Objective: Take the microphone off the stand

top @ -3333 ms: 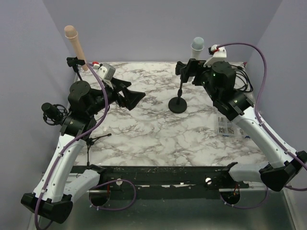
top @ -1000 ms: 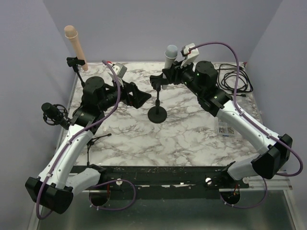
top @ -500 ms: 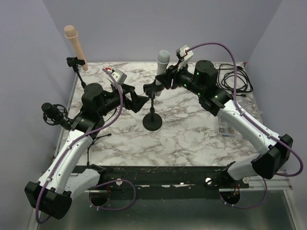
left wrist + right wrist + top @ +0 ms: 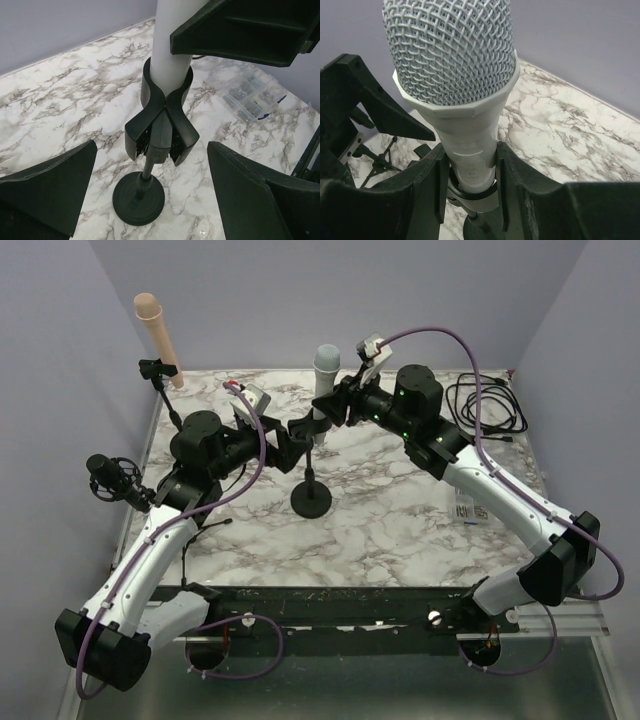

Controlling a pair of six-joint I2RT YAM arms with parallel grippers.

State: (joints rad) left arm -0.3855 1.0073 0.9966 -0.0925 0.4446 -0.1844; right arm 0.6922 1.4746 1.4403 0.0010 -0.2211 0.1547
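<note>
microphone [image 4: 451, 65]: sitting upright in the clip [image 4: 162, 125] of the stand [image 4: 140, 197], near the middle of the tabletop [image 4: 400, 510].
right end effector [image 4: 472, 182]: clamping the microphone body just above the clip.
left end effector [image 4: 152, 150]: hanging spread apart on either side of the clip, touching nothing.
risk: the clip is hugging the barrel, so pulling now is likely lifting or tipping the whole stand, since nothing is pinning it down.
risk: an angled pull is inviting a slip on the smooth barrel.

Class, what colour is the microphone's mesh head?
The microphone has a silver-grey mesh head, shown best in the right wrist view.
</note>
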